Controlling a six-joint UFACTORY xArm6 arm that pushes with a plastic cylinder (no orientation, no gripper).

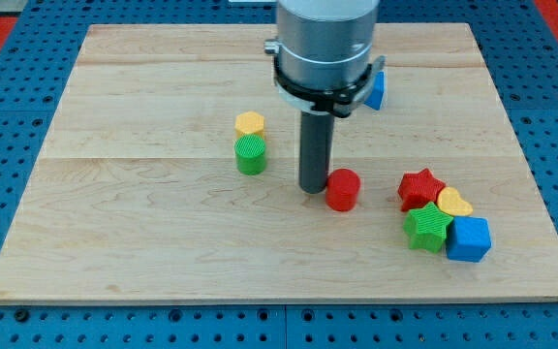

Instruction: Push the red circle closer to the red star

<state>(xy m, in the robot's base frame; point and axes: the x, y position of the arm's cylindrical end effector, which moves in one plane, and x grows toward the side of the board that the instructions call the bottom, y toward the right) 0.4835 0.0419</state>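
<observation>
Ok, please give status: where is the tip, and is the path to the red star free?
My tip against red circle, on its view's-left side. Red star to view's right, apart. Nothing between them.

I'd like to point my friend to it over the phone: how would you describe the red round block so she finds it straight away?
Start at the wooden board and find the dark rod coming down near its middle. Right beside my tip, on the view's right, stands the red circle, a short round block. It stands alone, unlike the red star, which is pointed and packed in the cluster further to the view's right.
</observation>
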